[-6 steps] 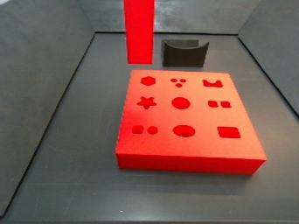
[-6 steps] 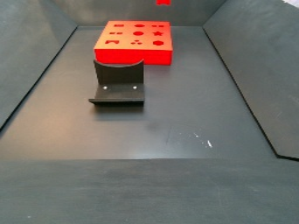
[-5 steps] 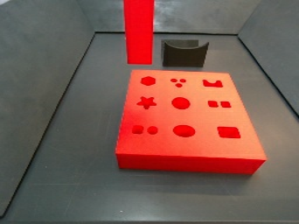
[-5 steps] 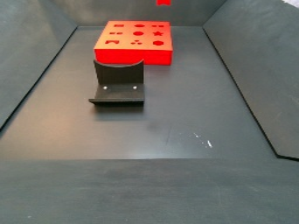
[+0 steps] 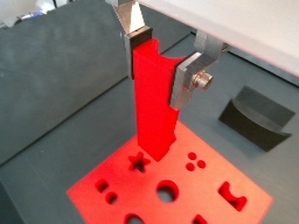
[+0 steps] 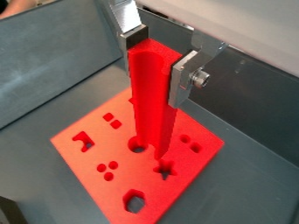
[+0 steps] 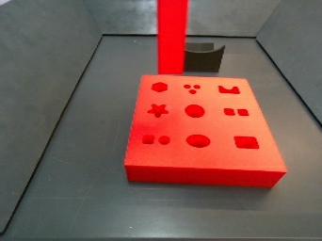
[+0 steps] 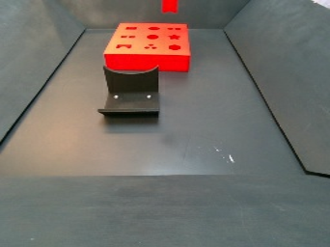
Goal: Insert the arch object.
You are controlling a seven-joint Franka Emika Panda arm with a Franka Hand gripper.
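Fingers of the gripper are clamped on the upper end of the arch object in both wrist views, the bar hanging upright above the red board. In a side view its lower end hangs over the board's far edge, beside the fixture; in a side view only its tip shows above the board.

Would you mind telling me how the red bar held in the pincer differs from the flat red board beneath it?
The arch object is a long, slender bar standing upright; the board is a broad, flat slab lying on the floor. One of the bar's faces has a rounded groove along its length, while the board's top is cut with shaped holes. The bar hangs clamped in the pincer above the board, and nothing grips the board. Both are the same bright red.
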